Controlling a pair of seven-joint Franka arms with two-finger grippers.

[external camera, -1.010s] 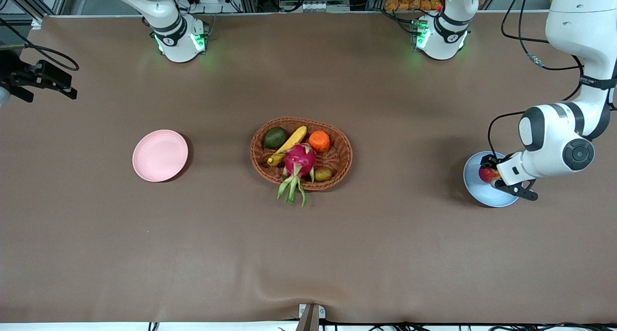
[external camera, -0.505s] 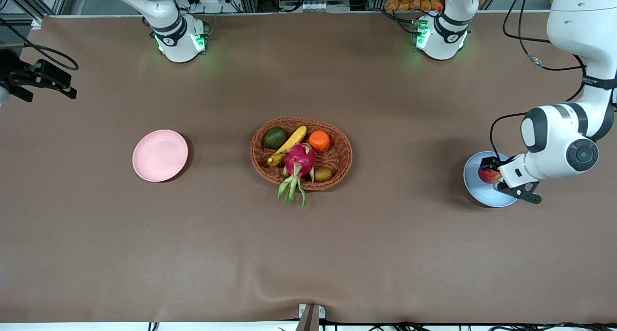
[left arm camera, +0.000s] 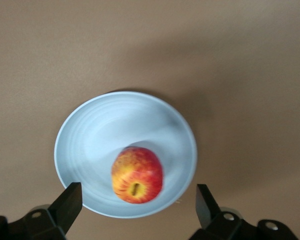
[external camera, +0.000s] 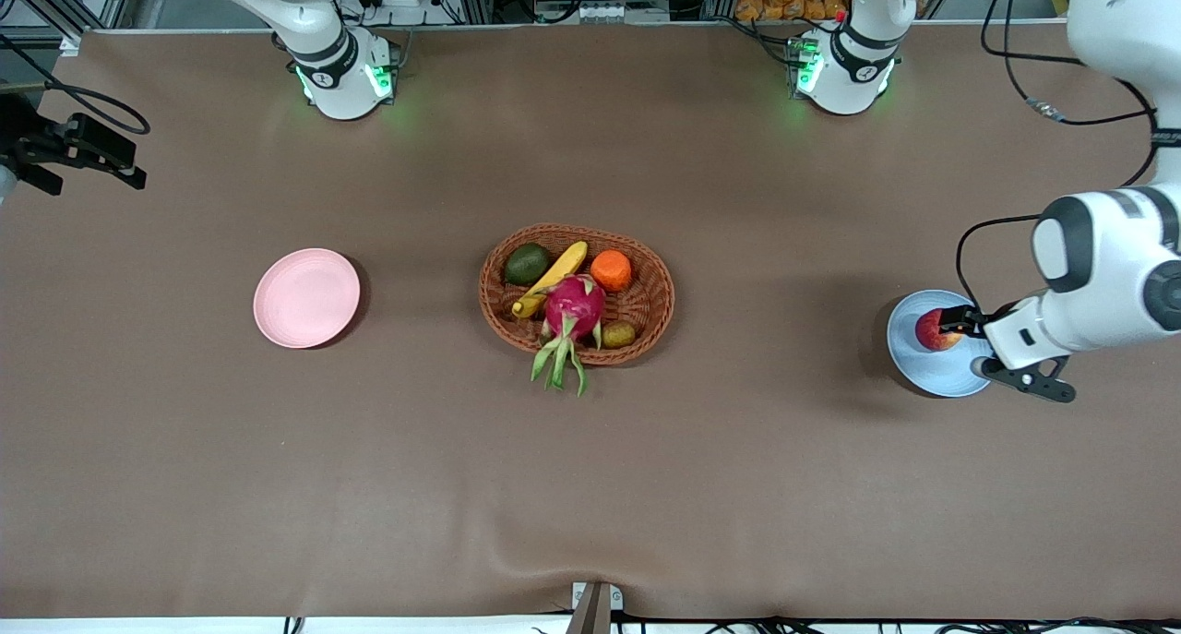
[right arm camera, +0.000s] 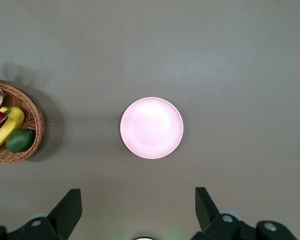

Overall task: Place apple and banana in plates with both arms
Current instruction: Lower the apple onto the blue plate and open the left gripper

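The red and yellow apple (external camera: pixel 934 331) (left arm camera: pixel 137 174) lies in the light blue plate (external camera: pixel 923 368) (left arm camera: pixel 100 131) at the left arm's end of the table. My left gripper (external camera: pixel 960 328) (left arm camera: pixel 137 194) hangs just over that plate, open, both fingers clear of the apple. The yellow banana (external camera: pixel 552 278) (right arm camera: pixel 5 131) lies in the wicker basket (external camera: pixel 657 294) at mid-table. The pink plate (external camera: pixel 306 298) (right arm camera: pixel 151 128) sits bare toward the right arm's end. My right gripper (right arm camera: pixel 138 200) waits open, high over the table beside the pink plate, holding nothing.
The basket also holds a magenta dragon fruit (external camera: pixel 572 309), an orange fruit (external camera: pixel 611 270), a dark green avocado (external camera: pixel 527 264) and a small brownish fruit (external camera: pixel 618 334). My black right gripper with a cable (external camera: pixel 74 149) juts in at the right arm's end.
My left gripper opened and let go of the apple, which stays in the blue plate. The left arm then drew back toward its end of the table. The right arm stayed still.
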